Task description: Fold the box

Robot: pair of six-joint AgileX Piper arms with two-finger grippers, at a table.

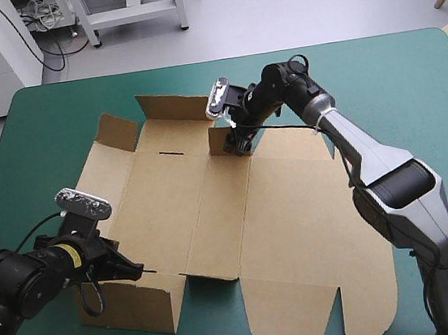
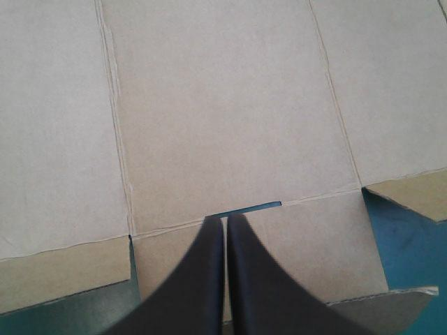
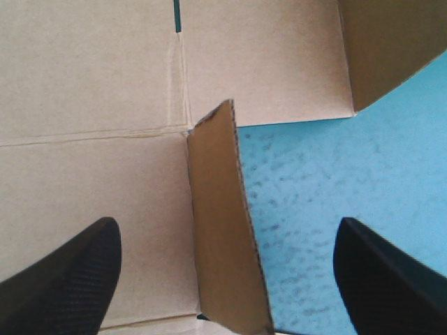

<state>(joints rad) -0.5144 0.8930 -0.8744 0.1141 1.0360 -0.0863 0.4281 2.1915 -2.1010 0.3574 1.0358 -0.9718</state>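
I am wearing black on one side, silver-grey on the other.

My left arm [image 1: 14,287] is showing as a thick matt-black cylinder, carrying a yellow label [image 1: 73,254] whose dark print is too small to read. My right arm [image 1: 369,154] is running in smooth silver-grey shells that are narrowing toward the wrist, with a glossy black band [image 1: 410,183] wrapping the elbow and rounded black joints at the far end; a thin white tie [image 1: 321,115] is ringing the forearm. My left gripper [image 2: 225,222] is ending in two broad black fingers [image 2: 202,279], dull and smooth, curving like fins to narrow tips. My right gripper [image 3: 225,223] is showing a fine dotted weave on its black pads [image 3: 66,283].
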